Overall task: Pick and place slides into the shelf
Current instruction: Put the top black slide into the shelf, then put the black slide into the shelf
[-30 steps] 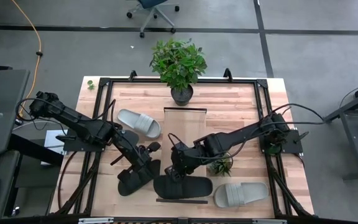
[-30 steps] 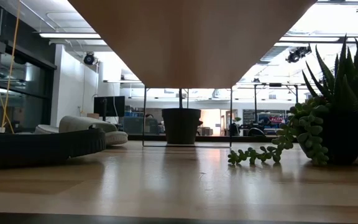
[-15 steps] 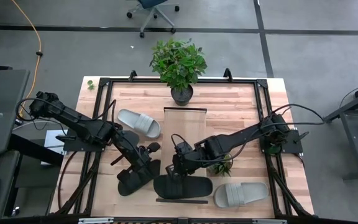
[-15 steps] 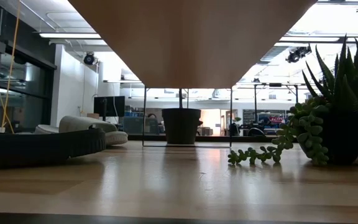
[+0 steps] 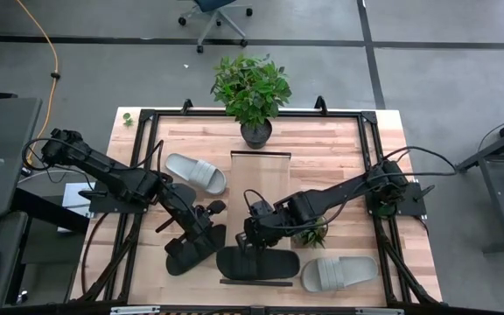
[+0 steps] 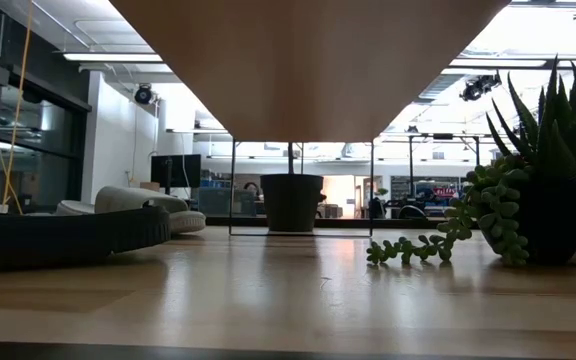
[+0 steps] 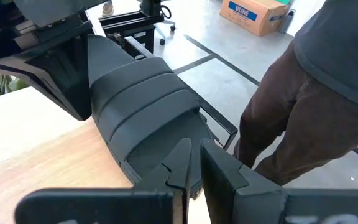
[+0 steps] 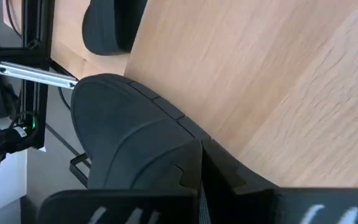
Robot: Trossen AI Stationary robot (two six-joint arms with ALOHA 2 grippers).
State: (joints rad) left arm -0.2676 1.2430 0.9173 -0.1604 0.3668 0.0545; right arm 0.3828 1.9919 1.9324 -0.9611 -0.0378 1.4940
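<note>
Both grippers shut beside one black slide at the table's near edge.

The left black slide (image 5: 195,249) lies free on the table below the left gripper (image 5: 206,234); the right black slide (image 5: 257,262) sits on the shelf (image 5: 255,282), the right gripper (image 5: 250,241) shut against it, though the fingertips are partly hidden. Two grey slides (image 5: 194,171) lie apart. Advise lifting level, keeping the soles flat, and releasing only once each slide is fully seated.
</note>
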